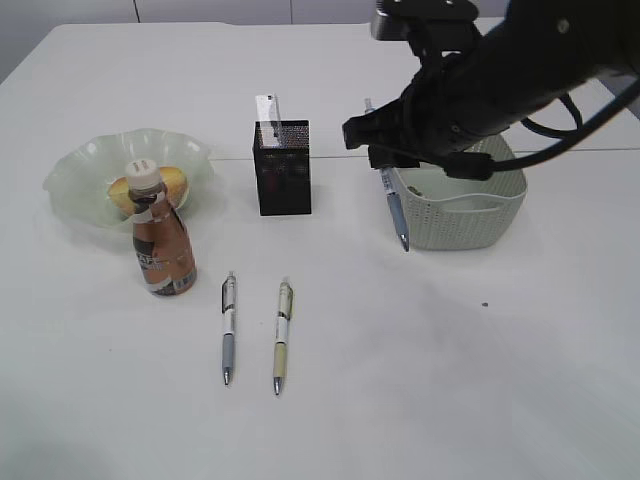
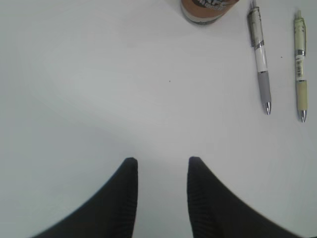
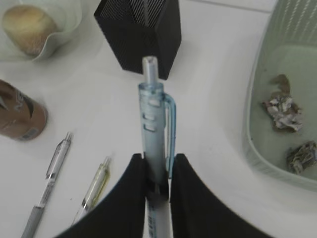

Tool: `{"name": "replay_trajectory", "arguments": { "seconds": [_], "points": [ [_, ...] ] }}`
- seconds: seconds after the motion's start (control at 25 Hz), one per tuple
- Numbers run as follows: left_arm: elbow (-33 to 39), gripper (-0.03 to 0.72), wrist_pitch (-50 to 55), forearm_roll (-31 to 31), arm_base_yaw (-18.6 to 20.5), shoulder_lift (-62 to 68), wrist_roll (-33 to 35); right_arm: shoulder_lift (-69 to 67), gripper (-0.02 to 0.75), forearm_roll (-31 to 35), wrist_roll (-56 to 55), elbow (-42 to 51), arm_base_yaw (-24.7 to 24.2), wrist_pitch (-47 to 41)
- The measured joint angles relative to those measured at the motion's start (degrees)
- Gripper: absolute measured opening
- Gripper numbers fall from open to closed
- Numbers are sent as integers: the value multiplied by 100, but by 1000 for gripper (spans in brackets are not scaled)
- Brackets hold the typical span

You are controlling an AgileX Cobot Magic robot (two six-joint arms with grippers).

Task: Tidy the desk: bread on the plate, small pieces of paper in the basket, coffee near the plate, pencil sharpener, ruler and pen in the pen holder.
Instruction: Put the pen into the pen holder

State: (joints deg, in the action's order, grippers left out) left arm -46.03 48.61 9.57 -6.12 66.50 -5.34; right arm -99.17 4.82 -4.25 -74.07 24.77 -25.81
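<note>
The large plain white tabletop carries all items under inspection. The right gripper is closed on a pale blue translucent click pen, its two black fingers clamping the barrel on either side; in the exterior view this pen hangs roughly upright, tip down, between the black square metal-mesh pen holder and the pale grey-green perforated plastic basket, just beside the basket's left wall and clear of the tabletop. A clear plastic ruler stands in the pen holder, its top protruding above the rim. Two small crumpled grey-brown paper scraps lie inside the basket, as seen from the right wrist view. The oval golden-brown bun sits in the pale green translucent glass plate with wavy rim at the left of the tabletop. The small plastic coffee bottle with white cap and brown label stands upright directly in front of the plate, at its near edge, partly covering the bun from the exterior view. Two further pens lie flat in front of the pen holder, side by side and apart: a white-and-grey pen on the left and a pale yellow-green pen on the right, both tips pointing toward the camera. The left gripper hovers over bare tabletop with its jaws parted and nothing between them; the bottle's base and both loose pens appear at the top of its wrist view.
</note>
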Motion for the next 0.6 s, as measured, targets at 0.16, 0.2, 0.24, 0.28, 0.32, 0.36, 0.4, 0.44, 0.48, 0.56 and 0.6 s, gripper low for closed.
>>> {"name": "replay_trajectory", "arguments": {
  "seconds": [0.16,0.2,0.24,0.28,0.32,0.36,0.4,0.44,0.48,0.56,0.6],
  "points": [
    [0,253,60,38,0,0,0,112,72,18,199,511,-118,1021],
    [0,253,102,38,0,0,0,112,72,18,252,535,-118,1189],
    [0,253,113,38,0,0,0,101,72,29,276,545,-118,1422],
    [0,253,125,38,0,0,0,77,72,37,290,544,-121,1674],
    [0,253,137,38,0,0,0,46,72,37,304,544,-121,1926],
    [0,253,145,41,0,0,0,-6,72,41,304,544,-121,2119],
    [0,253,160,41,0,0,0,-54,72,50,308,544,-121,2307],
    [0,253,160,41,0,0,0,-120,72,50,308,522,-121,2466],
    [0,253,173,41,0,0,0,-197,72,50,320,479,-141,2581],
    [0,253,173,50,0,0,0,-341,72,50,318,370,-150,2874],
    [0,253,173,50,0,0,0,-415,72,50,274,276,-172,2999]
  ]
}}
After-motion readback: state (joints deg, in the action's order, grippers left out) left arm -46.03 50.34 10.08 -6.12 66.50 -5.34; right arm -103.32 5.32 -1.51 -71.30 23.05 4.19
